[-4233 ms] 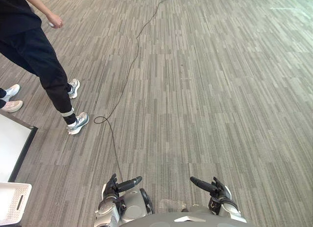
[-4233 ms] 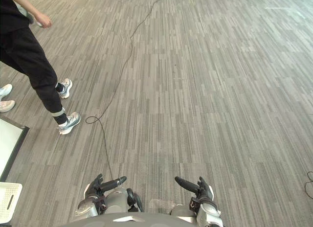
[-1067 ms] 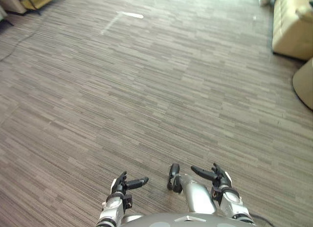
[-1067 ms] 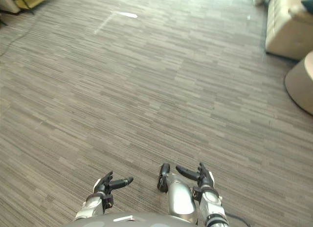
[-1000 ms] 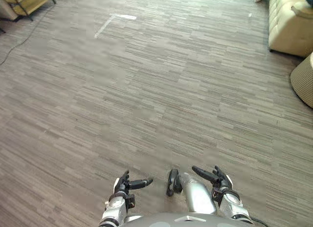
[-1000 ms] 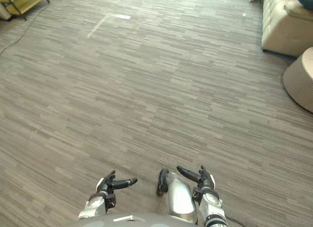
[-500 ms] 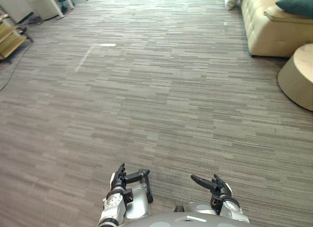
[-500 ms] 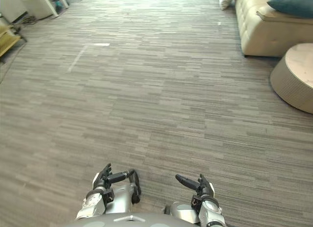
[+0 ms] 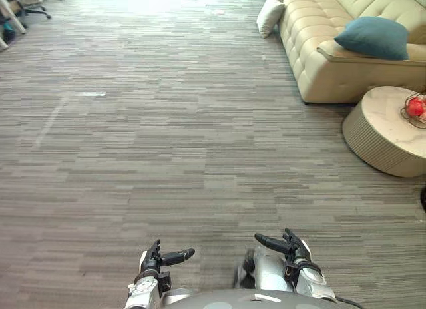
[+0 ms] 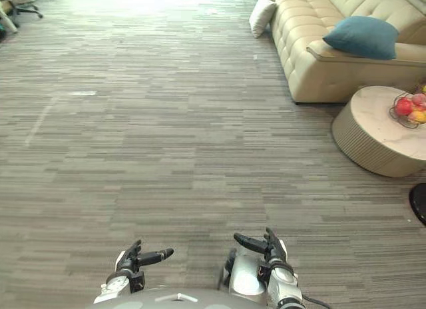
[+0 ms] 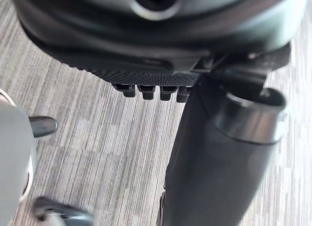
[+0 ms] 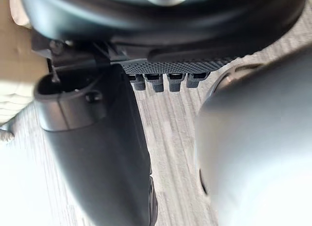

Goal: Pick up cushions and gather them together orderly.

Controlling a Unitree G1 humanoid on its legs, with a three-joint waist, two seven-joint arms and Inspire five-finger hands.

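Left hand (image 9: 158,261) and right hand (image 9: 287,246) are hanging empty, fingers relaxed, at the bottom edge, seemingly because the teal cushion (image 9: 373,37) and white cushion (image 9: 269,14) are lying far off, upper right

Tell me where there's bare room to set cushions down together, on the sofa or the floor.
The sofa seat is bare beyond the teal cushion. The carpet left of the sofa and round table is wide open. A fruit basket crowds the table's right edge.
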